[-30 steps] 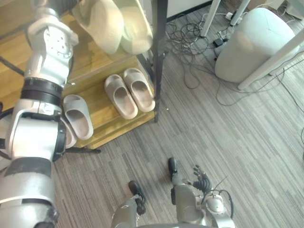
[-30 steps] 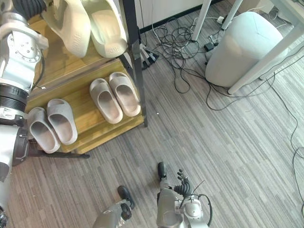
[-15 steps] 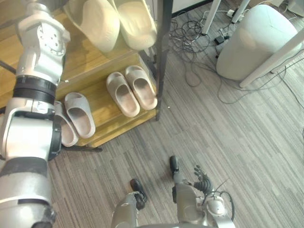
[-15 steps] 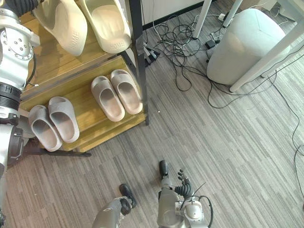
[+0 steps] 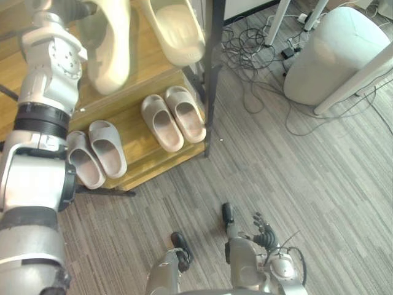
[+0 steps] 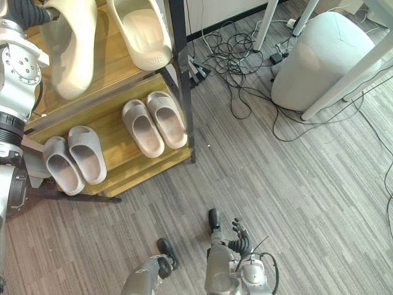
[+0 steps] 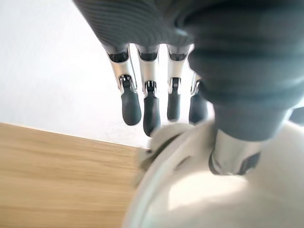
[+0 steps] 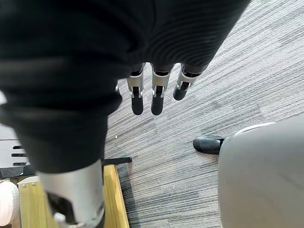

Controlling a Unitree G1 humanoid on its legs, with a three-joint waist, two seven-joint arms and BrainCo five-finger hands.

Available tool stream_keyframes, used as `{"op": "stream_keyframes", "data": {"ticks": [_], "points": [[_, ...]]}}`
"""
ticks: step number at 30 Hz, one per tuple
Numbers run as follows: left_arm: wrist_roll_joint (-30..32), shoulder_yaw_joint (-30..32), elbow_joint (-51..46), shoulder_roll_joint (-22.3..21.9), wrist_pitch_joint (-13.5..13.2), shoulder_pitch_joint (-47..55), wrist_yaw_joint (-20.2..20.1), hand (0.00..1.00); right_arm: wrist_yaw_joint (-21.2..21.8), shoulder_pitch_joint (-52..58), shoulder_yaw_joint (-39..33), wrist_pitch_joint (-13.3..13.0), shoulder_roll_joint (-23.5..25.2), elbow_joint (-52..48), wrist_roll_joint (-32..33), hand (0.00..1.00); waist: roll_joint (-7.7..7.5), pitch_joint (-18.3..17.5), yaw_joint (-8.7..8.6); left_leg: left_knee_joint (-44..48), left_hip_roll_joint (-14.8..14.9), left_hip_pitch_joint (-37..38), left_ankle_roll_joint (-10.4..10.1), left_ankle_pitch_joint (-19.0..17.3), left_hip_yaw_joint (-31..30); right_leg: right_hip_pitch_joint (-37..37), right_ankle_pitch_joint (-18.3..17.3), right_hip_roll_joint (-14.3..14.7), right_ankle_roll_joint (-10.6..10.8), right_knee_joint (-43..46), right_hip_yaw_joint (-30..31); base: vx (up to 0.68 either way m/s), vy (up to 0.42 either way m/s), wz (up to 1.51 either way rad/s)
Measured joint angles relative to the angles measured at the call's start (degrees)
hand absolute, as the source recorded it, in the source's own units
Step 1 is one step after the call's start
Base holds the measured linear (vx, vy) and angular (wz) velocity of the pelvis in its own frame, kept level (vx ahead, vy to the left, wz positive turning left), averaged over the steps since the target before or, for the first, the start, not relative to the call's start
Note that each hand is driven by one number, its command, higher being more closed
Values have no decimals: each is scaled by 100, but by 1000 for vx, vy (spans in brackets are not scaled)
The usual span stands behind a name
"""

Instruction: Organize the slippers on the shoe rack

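The wooden shoe rack stands at the left. On its upper shelf lie two cream slippers. The right one rests by the black post. The left one is blurred and lies apart from it. My left hand is over that slipper at the top left. Its fingers are straight, past the slipper's rim, and the thumb sits against the slipper. On the lower shelf sit a beige pair and a grey pair. My right hand hangs low over the floor, open and empty.
The rack's black post runs down its right front corner. Tangled cables lie on the floor beyond it. A rounded white bin and white table legs stand at the right.
My left hand's fingers have straightened. The left cream slipper has moved left, away from its mate, and shows blurred. The camera has shifted a little.
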Motion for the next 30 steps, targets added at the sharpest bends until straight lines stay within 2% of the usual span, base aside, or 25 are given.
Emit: {"op": "stream_keyframes", "data": {"ticks": [9,25,30], "points": [[-49,0,-2,-21,8,11,-6,0,-26,-12,39,2,21,15,-61,0,3,1,0,12,-2,3,1,1,-32,32,1,-4,1,0,-33,-10,40,2],[-1067,682,-8,-677,4,41,21,0,-184,-54,76,33,43,153,-73,0,12,-7,127,-146,-118,96,46,107,-185,150,1,-89,2,-2,-191,-11,42,6],[-1350,766,-328,-789,0,408,28,0,-206,-65,74,133,94,181,-76,0,31,-23,155,-258,-140,224,37,161,-236,275,-1,-96,2,-2,-270,-11,34,6]]}}
